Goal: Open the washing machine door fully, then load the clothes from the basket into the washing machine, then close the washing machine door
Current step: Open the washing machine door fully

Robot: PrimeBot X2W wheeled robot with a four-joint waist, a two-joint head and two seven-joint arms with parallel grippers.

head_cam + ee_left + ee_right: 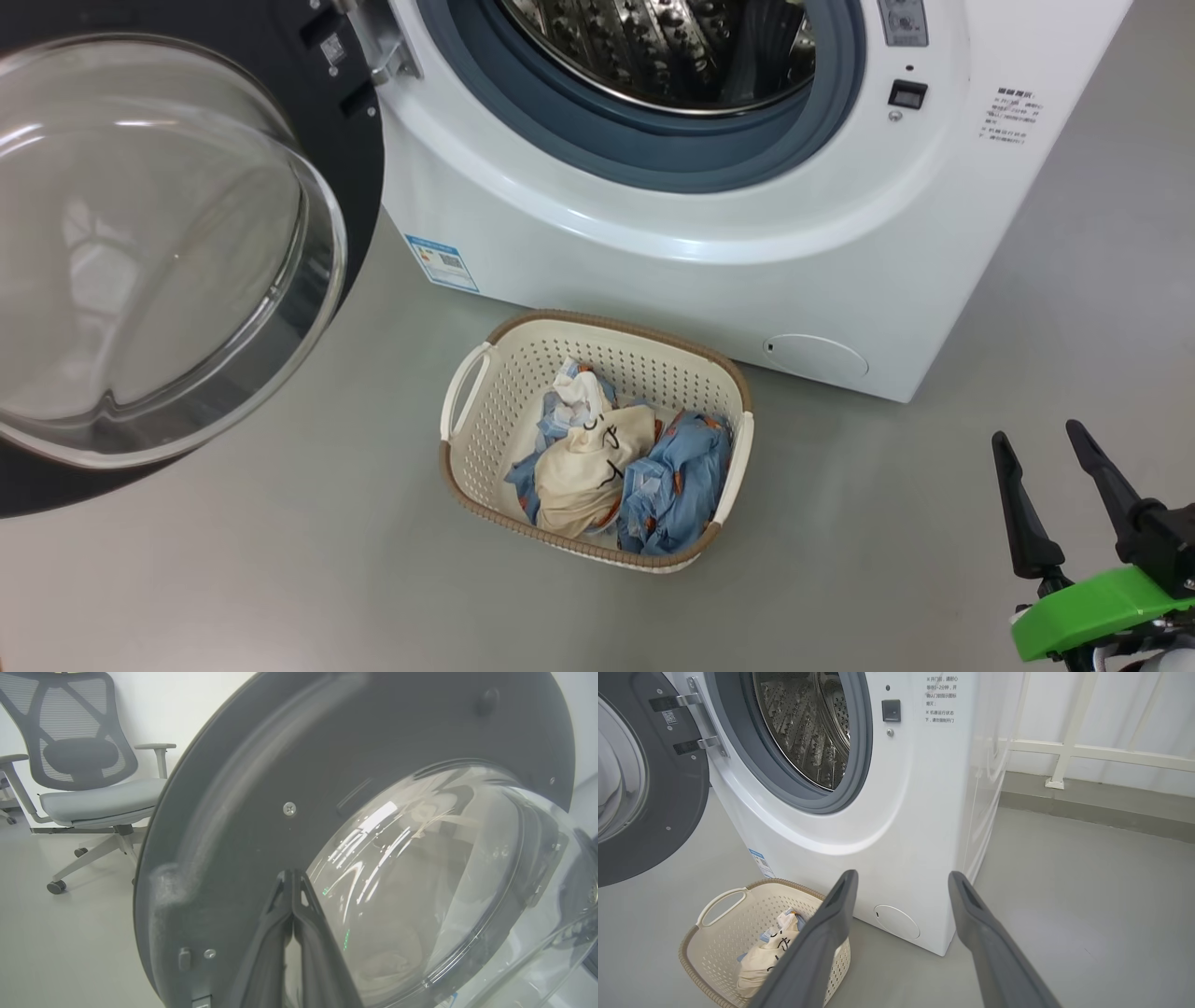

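Since the door [359, 187] stands swung wide, the clothes [597, 462] look next: soft, light, crumpled in the basket [616, 323] toward its right edge, and probably best pinched at the cream heap's top fold. The right gripper [1037, 433] gapes empty. The left gripper [292, 877] is pressed shut near the door.

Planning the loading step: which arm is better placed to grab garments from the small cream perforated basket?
Likely right: the right gripper is open near the cream perforated basket of garments; the left gripper is shut, facing the black-rimmed glass door.
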